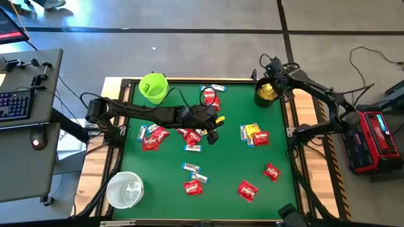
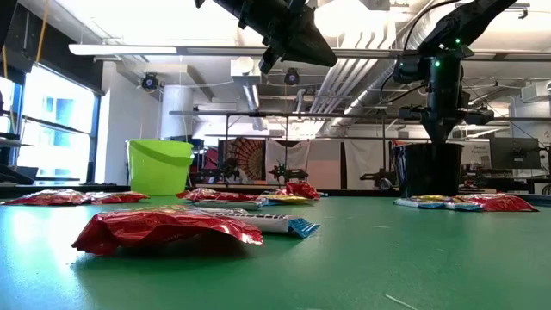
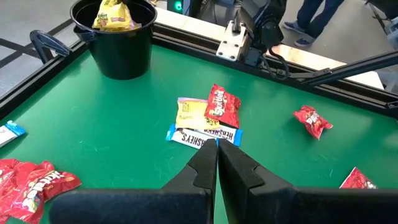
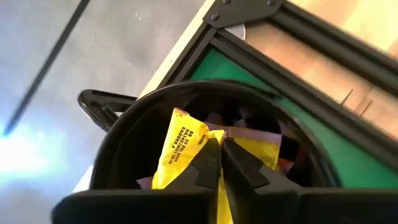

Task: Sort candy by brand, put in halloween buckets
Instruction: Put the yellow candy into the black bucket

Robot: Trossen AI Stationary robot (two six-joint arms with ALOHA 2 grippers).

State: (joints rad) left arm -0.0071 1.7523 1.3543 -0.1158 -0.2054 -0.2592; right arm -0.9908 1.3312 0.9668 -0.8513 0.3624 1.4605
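Note:
Red packets (image 1: 247, 190), yellow packets (image 1: 252, 130) and white-and-blue bars (image 1: 191, 168) lie scattered flat on the green table. My left gripper (image 1: 213, 135) hovers shut above the table's middle; in its wrist view the fingers (image 3: 217, 149) point past a bar (image 3: 204, 137), a yellow packet (image 3: 191, 114) and a red packet (image 3: 222, 104). My right gripper (image 1: 266, 90) stands over the black bucket (image 1: 266, 96) at the far right corner, shut on a yellow packet (image 4: 185, 149). The lime green bucket (image 1: 153, 87) stands at the far left, the white bucket (image 1: 125, 190) at the near left. My right gripper pinches the yellow packet between its two fingers from above, pointing down, on the end of the packet (image 4: 209, 142) nearest the fingertips. The packet hangs in the mouth of the black bucket (image 4: 124, 130), its top (image 3: 115, 14) sticking up above the rim, over other packets inside.
A dark frame rail (image 1: 189, 81) runs round the table. Red packets (image 1: 151, 140) cluster under the left arm, and more candy (image 1: 211, 94) lies near the far edge. Bare green (image 1: 227, 161) shows between the groups. Legs of a person (image 3: 311, 18) stand beyond the far edge.

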